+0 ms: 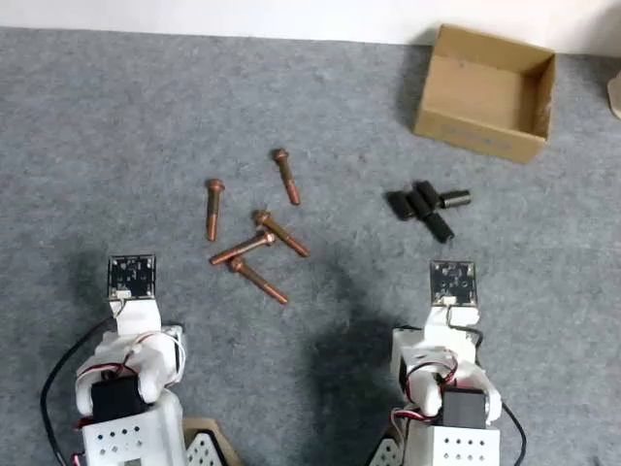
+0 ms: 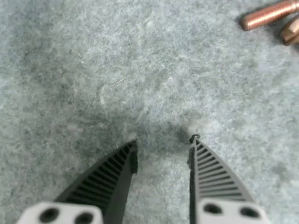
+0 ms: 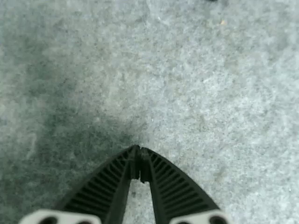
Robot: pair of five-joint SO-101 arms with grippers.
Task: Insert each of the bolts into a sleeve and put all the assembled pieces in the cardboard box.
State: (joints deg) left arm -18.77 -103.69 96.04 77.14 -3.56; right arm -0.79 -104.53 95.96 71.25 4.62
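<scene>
Several copper bolts (image 1: 254,233) lie scattered on the grey carpet left of centre. To their right, several black sleeves (image 1: 425,208) sit in a loose cluster. The cardboard box (image 1: 485,92) stands open at the back right. The left arm (image 1: 132,282) rests near the front left, below the bolts. Its gripper (image 2: 162,140) is open over bare carpet, with two bolt ends (image 2: 266,16) at the view's corner. The right arm (image 1: 453,286) rests near the front, below the sleeves. Its gripper (image 3: 139,149) is shut on nothing, tips touching, over bare carpet.
Grey carpet (image 1: 116,126) covers the whole table. A pale object (image 1: 614,95) pokes in at the right edge beside the box. Cables trail from both arm bases at the front edge.
</scene>
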